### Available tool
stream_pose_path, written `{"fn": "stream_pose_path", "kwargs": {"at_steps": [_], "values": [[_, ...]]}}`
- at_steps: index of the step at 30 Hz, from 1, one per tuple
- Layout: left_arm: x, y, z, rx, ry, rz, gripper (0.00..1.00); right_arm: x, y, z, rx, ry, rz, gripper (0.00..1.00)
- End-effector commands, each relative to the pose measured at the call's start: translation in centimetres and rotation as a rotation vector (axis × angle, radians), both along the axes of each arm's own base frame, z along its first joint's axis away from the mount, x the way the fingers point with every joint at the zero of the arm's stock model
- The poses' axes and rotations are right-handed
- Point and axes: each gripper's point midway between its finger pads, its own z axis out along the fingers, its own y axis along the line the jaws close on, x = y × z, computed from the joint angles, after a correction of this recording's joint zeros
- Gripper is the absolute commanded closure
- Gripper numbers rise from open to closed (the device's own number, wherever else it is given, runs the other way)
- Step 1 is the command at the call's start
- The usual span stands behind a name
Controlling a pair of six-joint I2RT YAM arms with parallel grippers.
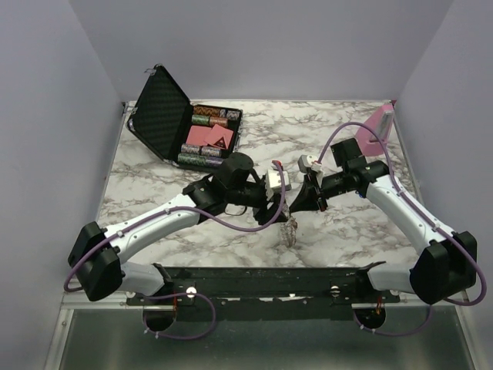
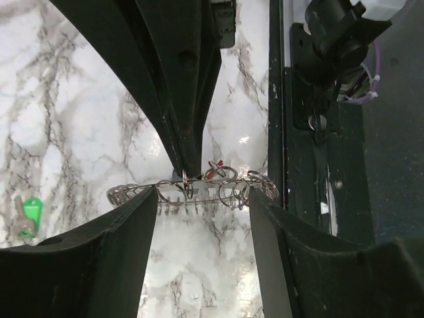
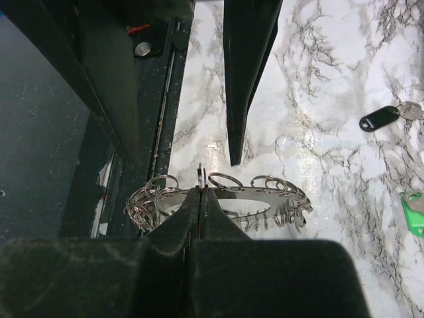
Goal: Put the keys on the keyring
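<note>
The keyring (image 1: 290,231) is a silvery band carrying several small rings, and it hangs well above the marble near the table's front middle. My right gripper (image 3: 202,191) is shut on one upright ring of the keyring (image 3: 265,192). In the left wrist view the keyring (image 2: 199,189) stretches across the gap of my left gripper (image 2: 203,192), which is open and grips nothing. A red bit (image 2: 212,171) shows at the pinch. A green key (image 3: 414,209) and a black key (image 3: 379,119) lie on the marble. The green key (image 2: 30,212) also appears in the left wrist view.
An open black case (image 1: 181,127) of chips and pink cards sits at the back left. A pink stand (image 1: 377,127) leans at the back right. The dark rail (image 1: 262,281) with the arm bases runs along the near edge, a little in front of the keyring.
</note>
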Motion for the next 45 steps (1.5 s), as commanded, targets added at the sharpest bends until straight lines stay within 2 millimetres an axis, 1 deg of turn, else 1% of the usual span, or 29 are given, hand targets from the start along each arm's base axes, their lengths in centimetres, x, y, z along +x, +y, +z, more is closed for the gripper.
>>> {"fn": "stream_pose_path", "kwargs": {"at_steps": [1,8,13,15,17,18,24,26,30,32,35,36,38,41,43,45], "values": [[0.0,-0.7,-0.6,0.044,-0.006,0.0,0.36,-0.1,0.3,1.1,0.024,-0.013,0.018,0.99],[0.5,-1.1,-0.6,0.024,-0.006,0.032,0.47,-0.1,0.3,1.1,0.025,-0.015,0.018,0.98],[0.9,-1.1,-0.7,0.035,-0.002,0.057,0.57,-0.1,0.3,1.0,0.025,-0.011,0.017,0.98],[1.2,-1.0,-0.9,0.045,0.001,0.069,0.59,-0.1,0.3,1.0,0.026,-0.009,0.019,0.98],[1.3,-1.0,-1.1,0.054,0.005,0.081,0.67,-0.1,0.3,1.1,0.027,-0.009,0.02,0.98],[1.5,-0.9,-1.2,0.06,0.005,0.088,0.69,-0.1,0.3,1.1,0.027,-0.009,0.02,0.98],[1.6,-1.1,-1.1,0.059,0.015,0.102,0.71,-0.2,0.4,1.1,0.029,-0.008,0.022,0.97],[1.8,-1.1,-1.1,0.058,0.015,0.112,0.74,-0.2,0.4,1.1,0.031,-0.01,0.023,0.97],[2.1,-1.2,-0.9,0.056,0.018,0.127,0.87,-0.2,0.4,1.1,0.034,-0.006,0.024,0.96],[2.2,-1.1,-1.1,0.06,0.025,0.142,1.0,-0.3,0.4,1.2,0.036,-0.007,0.026,0.96],[2.3,-1.0,-1.1,0.048,0.035,0.162,1.0,-0.3,0.4,1.2,0.038,-0.006,0.027,0.96],[2.2,-1.0,-1.0,0.037,0.035,0.166,1.0,-0.4,0.4,1.3,0.041,-0.006,0.029,0.94],[2.3,-0.7,-0.9,0.008,0.046,0.201,1.0,-0.4,0.5,1.3,0.045,-0.002,0.03,0.89],[2.5,-0.3,-0.3,-0.063,0.04,0.248,1.0,-0.6,0.6,1.6,0.059,0.013,0.033,0.76],[2.4,0.0,0.2,-0.134,0.032,0.271,1.0,-0.7,0.7,1.8,0.072,0.024,0.039,0.7],[2.2,0.2,1.1,-0.223,0.024,0.283,1.0,-1.0,0.8,2.2,0.091,0.038,0.049,0.66]]}}
